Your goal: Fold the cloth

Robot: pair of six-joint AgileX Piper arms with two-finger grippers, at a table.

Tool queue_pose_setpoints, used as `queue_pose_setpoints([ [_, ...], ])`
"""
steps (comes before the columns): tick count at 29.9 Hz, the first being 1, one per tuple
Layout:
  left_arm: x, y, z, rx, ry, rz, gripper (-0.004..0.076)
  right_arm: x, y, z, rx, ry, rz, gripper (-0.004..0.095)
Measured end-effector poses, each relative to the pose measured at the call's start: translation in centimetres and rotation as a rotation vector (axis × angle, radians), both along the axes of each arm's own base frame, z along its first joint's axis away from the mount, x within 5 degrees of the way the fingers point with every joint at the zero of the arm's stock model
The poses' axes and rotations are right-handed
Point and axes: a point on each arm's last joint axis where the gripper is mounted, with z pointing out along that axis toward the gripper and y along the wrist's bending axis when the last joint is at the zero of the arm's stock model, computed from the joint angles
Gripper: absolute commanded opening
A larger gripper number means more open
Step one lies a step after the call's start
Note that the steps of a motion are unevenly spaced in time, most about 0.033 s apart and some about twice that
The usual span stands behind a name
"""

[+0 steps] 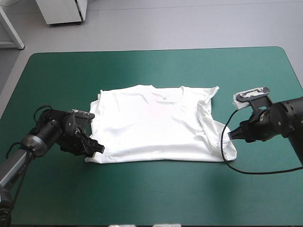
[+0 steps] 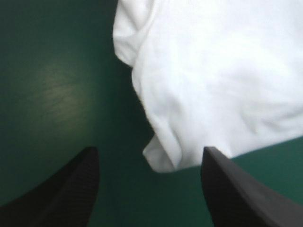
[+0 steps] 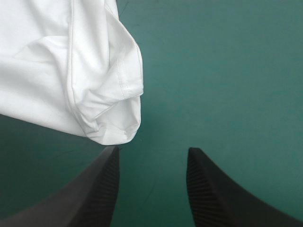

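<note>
The white T-shirt (image 1: 156, 124) lies spread flat on the teal-green table cover (image 1: 156, 66), collar toward the far edge. My left gripper (image 1: 95, 147) sits low at the shirt's near left corner. In the left wrist view its black fingers (image 2: 71, 184) stand apart, and the shirt's corner (image 2: 163, 158) lies just ahead between them. My right gripper (image 1: 232, 135) hovers beside the shirt's near right corner. Its fingers (image 3: 102, 184) are also apart, with the hemmed corner (image 3: 113, 127) just ahead of one fingertip. Neither gripper holds cloth.
Bare teal-green cover (image 1: 156, 198) surrounds the shirt on all sides. A white cabinet (image 1: 61, 10) stands on the floor beyond the table's far edge.
</note>
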Motion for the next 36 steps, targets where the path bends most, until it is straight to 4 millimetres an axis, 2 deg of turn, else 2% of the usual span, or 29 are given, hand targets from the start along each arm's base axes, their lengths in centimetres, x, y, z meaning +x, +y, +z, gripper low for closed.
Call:
queue_pose_setpoints([
  [8, 1.6, -0.6, -3.0, -0.002, 0.071, -0.012, 0.046, 0.1, 0.0, 0.0, -0.001, -0.004, 0.0, 0.0433],
  [11, 2.0, -0.8, -3.8, -0.005, 0.098, -0.016, 0.0436, 0.5, 0.1, -0.4, -0.007, 0.012, 0.0, 0.0434],
  [14, 2.2, -1.0, -4.0, -0.014, 0.116, -0.03, 0.0342, 0.8, 0.1, -0.7, -0.011, 0.03, 0.0, 0.0434],
  [20, 2.4, -1.3, -4.4, -0.032, 0.145, -0.049, 0.0002, 1.2, 0.2, -1.5, -0.017, 0.069, -0.005, 0.0434],
  [22, 2.4, -1.4, -4.4, -0.046, 0.147, -0.052, -0.0006, 1.5, 0.2, -2.0, -0.022, 0.082, -0.004, 0.0456],
  [26, 2.4, -1.5, -4.4, -0.058, 0.153, -0.066, -0.0009, 2.3, 0.5, -3.4, -0.025, 0.124, -0.002, 0.0605],
  [28, 2.4, -1.5, -4.4, -0.06, 0.154, -0.067, -0.0009, 2.9, 0.6, -4.0, -0.026, 0.144, -0.002, 0.0636],
  [36, 2.4, -1.6, -4.4, -0.059, 0.156, -0.073, -0.0009, 5.3, 1.4, -7.2, -0.008, 0.229, 0.001, 0.0635],
])
